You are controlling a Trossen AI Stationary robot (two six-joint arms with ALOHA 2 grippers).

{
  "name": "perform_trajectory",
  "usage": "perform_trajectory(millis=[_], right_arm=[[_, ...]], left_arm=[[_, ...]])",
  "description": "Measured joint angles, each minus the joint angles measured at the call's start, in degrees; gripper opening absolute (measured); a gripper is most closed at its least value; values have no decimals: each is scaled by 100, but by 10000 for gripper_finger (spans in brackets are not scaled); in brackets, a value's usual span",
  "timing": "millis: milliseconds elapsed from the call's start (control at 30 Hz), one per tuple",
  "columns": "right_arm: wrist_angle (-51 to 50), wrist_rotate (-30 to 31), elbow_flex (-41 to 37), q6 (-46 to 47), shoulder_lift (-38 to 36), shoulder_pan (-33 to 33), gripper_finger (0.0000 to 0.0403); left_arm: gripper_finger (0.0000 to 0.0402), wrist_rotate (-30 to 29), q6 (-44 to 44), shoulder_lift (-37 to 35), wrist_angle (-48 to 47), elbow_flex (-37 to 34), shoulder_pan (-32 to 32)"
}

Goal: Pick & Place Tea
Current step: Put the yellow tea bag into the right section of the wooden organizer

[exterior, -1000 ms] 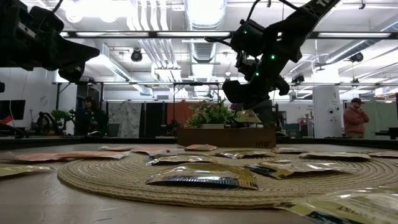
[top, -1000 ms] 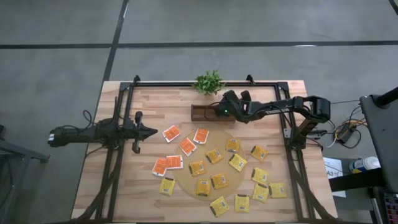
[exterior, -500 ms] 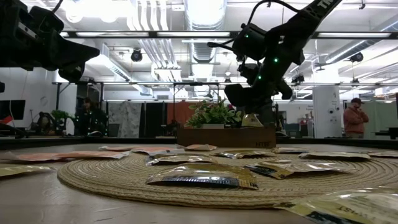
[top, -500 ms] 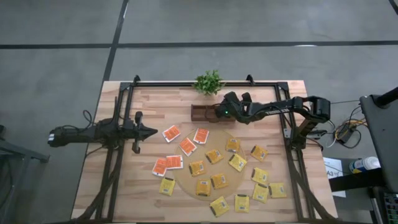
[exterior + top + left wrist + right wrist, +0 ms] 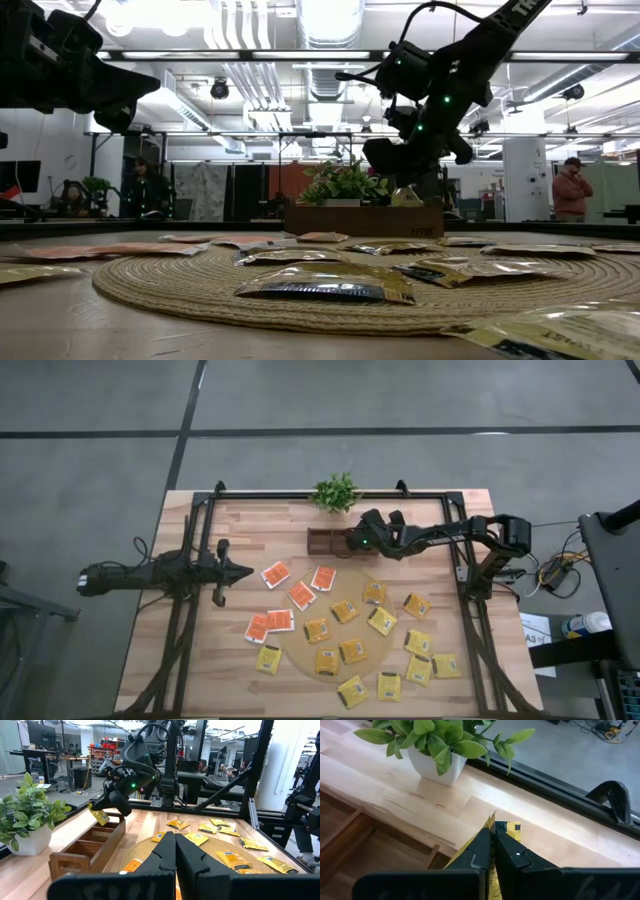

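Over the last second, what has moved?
The right gripper, fingers shut on a yellow tea packet, lowered slightly over the wooden box. The left gripper stayed parked and shut; the packets on the mat are unmoved.

Overhead, table-level and two wrist views (all sharing the wooden tray).

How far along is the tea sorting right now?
Early: the wooden box shows no packets yet. The right gripper is shut on a yellow tea packet above the box. About twenty packets remain around the round mat. The left gripper waits, shut.
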Motion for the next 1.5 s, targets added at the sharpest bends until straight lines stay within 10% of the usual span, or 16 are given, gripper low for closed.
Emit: perform_trajectory(millis=[1033, 1500], right_arm=[[67, -101, -33, 15, -11, 2, 183], [108, 203, 397, -882, -512, 2, 199]], left_arm=[[0, -1, 1, 2, 0, -2, -1], [0, -1, 0, 2, 0, 0, 0]])
